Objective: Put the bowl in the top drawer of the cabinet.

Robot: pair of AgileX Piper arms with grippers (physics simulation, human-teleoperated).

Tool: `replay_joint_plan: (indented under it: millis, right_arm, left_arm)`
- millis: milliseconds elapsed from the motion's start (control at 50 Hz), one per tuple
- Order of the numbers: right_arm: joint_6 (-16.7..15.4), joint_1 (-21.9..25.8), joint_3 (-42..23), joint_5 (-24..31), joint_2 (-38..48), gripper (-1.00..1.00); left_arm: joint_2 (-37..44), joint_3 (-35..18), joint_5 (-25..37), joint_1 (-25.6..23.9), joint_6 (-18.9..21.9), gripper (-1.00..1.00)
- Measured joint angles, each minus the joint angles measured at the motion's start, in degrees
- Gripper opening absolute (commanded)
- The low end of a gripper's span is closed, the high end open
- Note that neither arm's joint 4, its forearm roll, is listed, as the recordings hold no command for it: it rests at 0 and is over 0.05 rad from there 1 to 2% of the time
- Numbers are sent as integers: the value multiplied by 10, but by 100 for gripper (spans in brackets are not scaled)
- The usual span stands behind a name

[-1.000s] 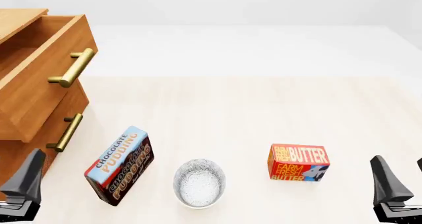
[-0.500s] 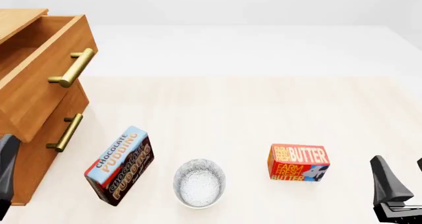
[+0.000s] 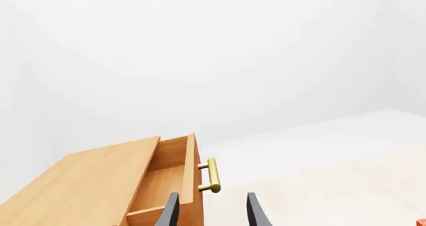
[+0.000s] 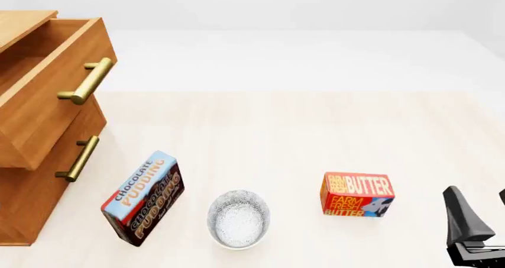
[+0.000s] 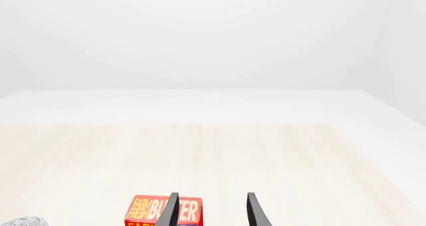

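The bowl [image 4: 238,218], white with a fine dark pattern, stands on the table near the front edge, between two boxes; its rim also shows as the bowl [image 5: 23,221] in the right wrist view. The cabinet [image 4: 32,191] stands at the left with its top drawer [image 4: 47,102] pulled out and its inside showing. In the left wrist view my left gripper [image 3: 213,213] is open and empty, hanging short of the cabinet, on its near side. My right gripper [image 5: 212,210] is open and empty at the front right, right of the butter box.
A chocolate pudding box [image 4: 142,198] lies left of the bowl, close to the cabinet. A red butter box [image 4: 356,195] stands right of the bowl. The lower drawer [image 4: 59,161] is shut, with its own brass handle [image 4: 79,158]. A right finger [image 4: 459,218] shows at the front right corner.
My left gripper has moved out of the front view at the lower left, past the cabinet's front. The right arm, the bowl and the boxes have not moved.
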Motion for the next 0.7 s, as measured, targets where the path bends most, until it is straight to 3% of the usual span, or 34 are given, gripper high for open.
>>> replay_joint_plan:
  millis: [320, 700]
  right_arm:
    - [0, 0, 0, 0, 0, 100]
    - [0, 0, 0, 0, 0, 100]
  left_arm:
    - [39, -79, 32, -19, 27, 100]
    - [145, -160, 42, -15, 5, 100]
